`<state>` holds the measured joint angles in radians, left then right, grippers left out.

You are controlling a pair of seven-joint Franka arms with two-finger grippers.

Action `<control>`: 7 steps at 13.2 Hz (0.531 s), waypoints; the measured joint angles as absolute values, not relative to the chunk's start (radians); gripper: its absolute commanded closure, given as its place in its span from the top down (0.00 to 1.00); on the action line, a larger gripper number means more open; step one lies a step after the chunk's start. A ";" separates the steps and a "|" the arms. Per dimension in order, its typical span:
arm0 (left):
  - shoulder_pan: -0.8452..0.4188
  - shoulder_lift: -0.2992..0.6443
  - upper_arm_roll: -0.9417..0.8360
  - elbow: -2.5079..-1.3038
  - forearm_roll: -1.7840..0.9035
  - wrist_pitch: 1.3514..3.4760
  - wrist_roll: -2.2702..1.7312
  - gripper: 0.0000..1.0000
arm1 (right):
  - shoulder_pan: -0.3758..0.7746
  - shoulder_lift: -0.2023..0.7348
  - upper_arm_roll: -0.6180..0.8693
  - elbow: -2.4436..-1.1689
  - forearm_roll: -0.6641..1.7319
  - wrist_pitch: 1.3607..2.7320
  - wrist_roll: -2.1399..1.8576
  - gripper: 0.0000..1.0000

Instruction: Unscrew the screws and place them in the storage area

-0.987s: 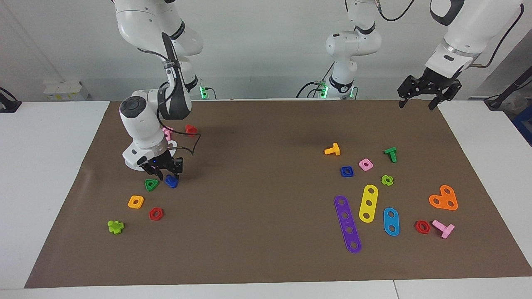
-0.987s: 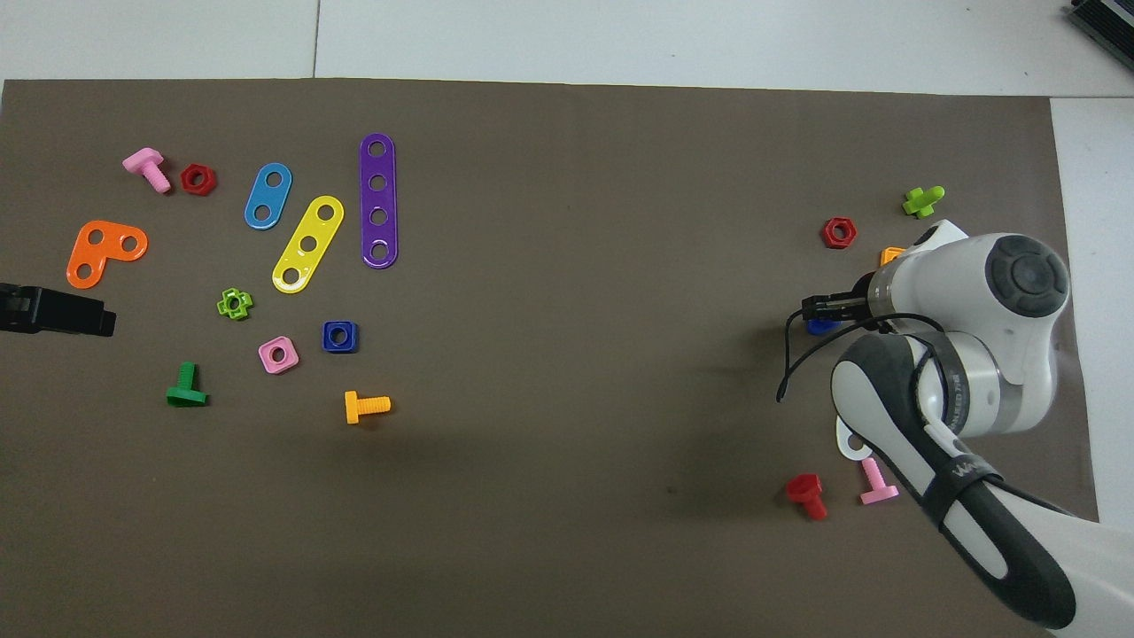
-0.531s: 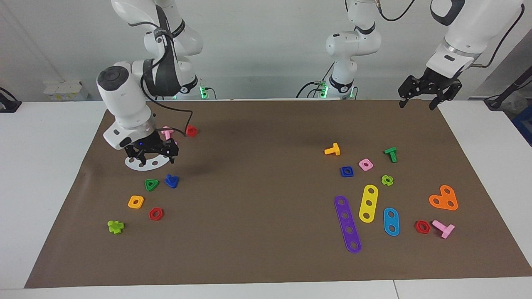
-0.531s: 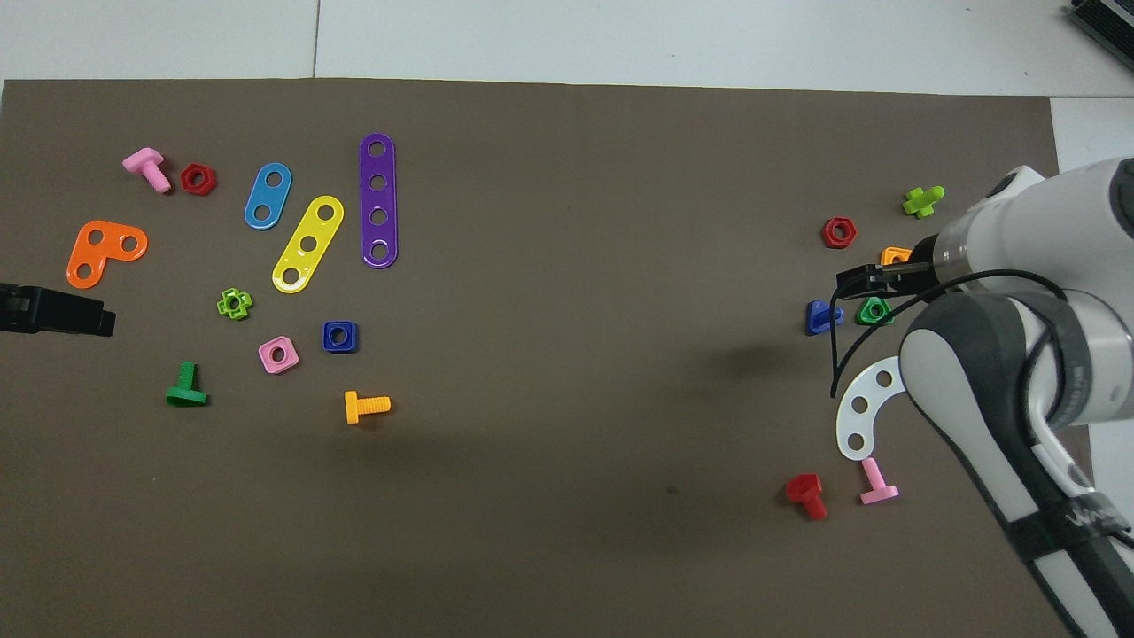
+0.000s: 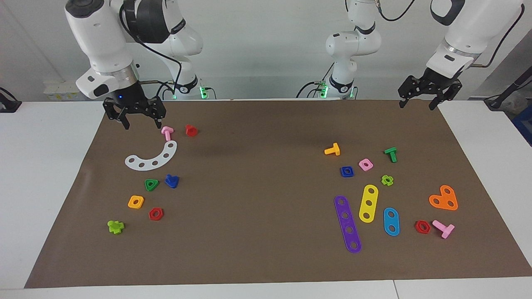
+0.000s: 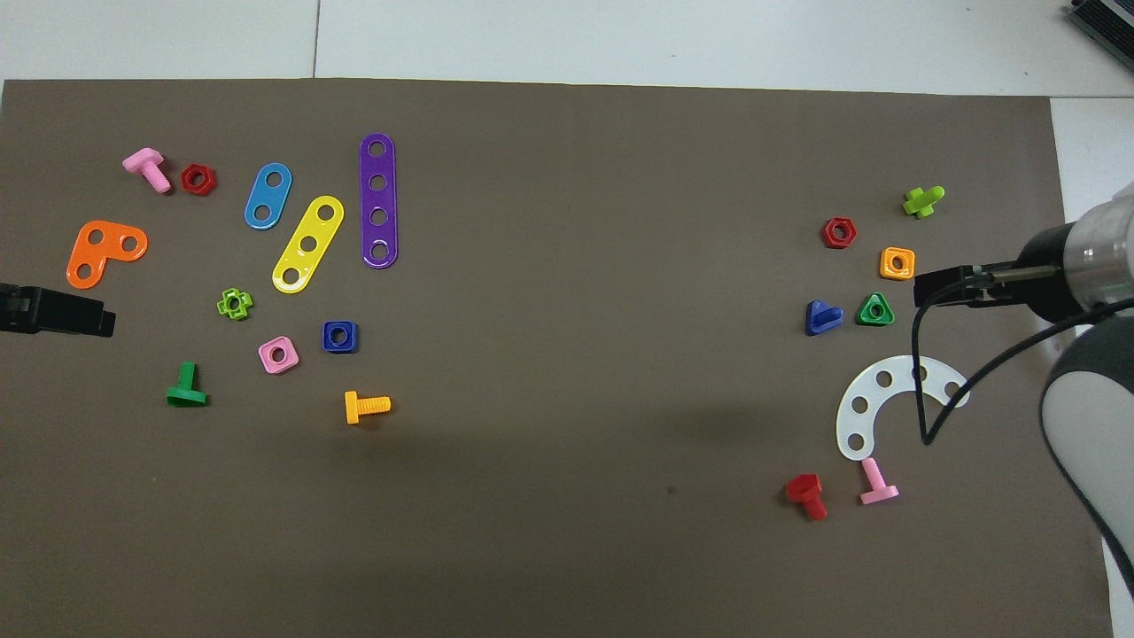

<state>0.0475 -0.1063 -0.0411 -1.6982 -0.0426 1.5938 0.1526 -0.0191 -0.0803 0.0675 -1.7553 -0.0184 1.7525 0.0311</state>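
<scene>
While my right gripper (image 5: 140, 118) hangs spread and empty over the brown mat's (image 5: 257, 216) edge, I log beneath it: white curved plastic strip (image 5: 152, 158); dark-blue triangular-headed plastic bolt (image 5: 171, 181) lying free beside green triangular nut (image 5: 151, 184). Blue square nut (image 5: 346, 171) lies toward the left arm's end. Left gripper (image 5: 429, 96), spread, waits at its corner.

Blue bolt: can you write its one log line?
blue bolt: on mat beside green nut | right gripper: open, empty, raised | left gripper: waiting
</scene>
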 measured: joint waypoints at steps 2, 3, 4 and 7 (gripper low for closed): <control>0.047 -0.106 -0.041 -1.698 -0.043 1.594 0.153 1.00 | -0.018 -0.079 0.071 -1.698 -0.017 1.706 0.031 0.99; 0.047 -0.106 -0.041 -1.698 -0.043 1.594 0.153 1.00 | -0.017 -0.076 0.073 -1.675 -0.017 1.686 0.031 0.99; 0.047 -0.106 -0.041 -1.698 -0.043 1.594 0.153 1.00 | -0.016 -0.072 0.074 -1.659 -0.017 1.674 0.031 0.99; 0.047 -0.106 -0.041 -1.698 -0.043 1.594 0.153 1.00 | -0.016 -0.052 0.074 -1.636 -0.017 1.650 0.031 0.98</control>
